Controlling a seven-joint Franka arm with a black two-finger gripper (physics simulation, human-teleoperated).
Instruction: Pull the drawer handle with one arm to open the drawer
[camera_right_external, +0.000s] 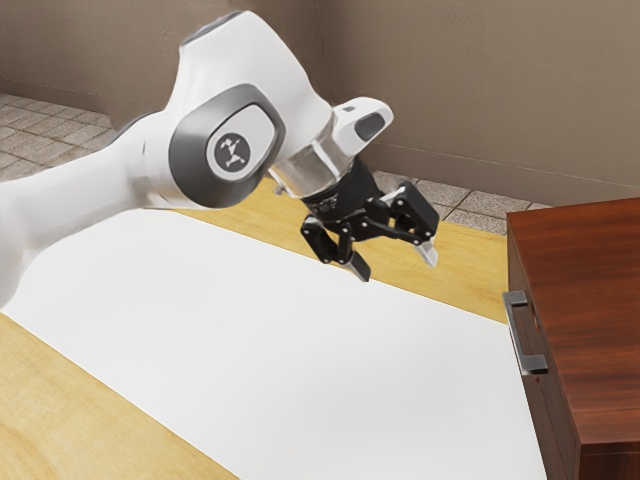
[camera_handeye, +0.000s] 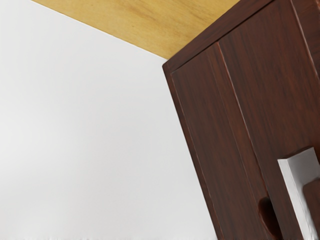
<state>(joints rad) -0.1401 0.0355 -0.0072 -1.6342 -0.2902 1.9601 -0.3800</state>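
Drawer handle (camera_right_external: 524, 333) runs lengthwise down the cabinet (camera_right_external: 590, 300) front at frame right; tool (camera_right_external: 395, 262), fingers spread, hangs upper left, white surface (camera_right_external: 250, 350) between

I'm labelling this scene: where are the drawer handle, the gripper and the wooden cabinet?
drawer handle (camera_right_external: 524, 333): exterior view, middle of the grey bar.
gripper (camera_right_external: 395, 262): exterior view, midway between its fingertips.
wooden cabinet (camera_right_external: 590, 300): exterior view, its top face.

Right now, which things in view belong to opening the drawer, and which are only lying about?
For the job: the drawer; its grey handle; the gripper, open and apart from the handle.
Not for the job: the white mat; the wooden table under it.
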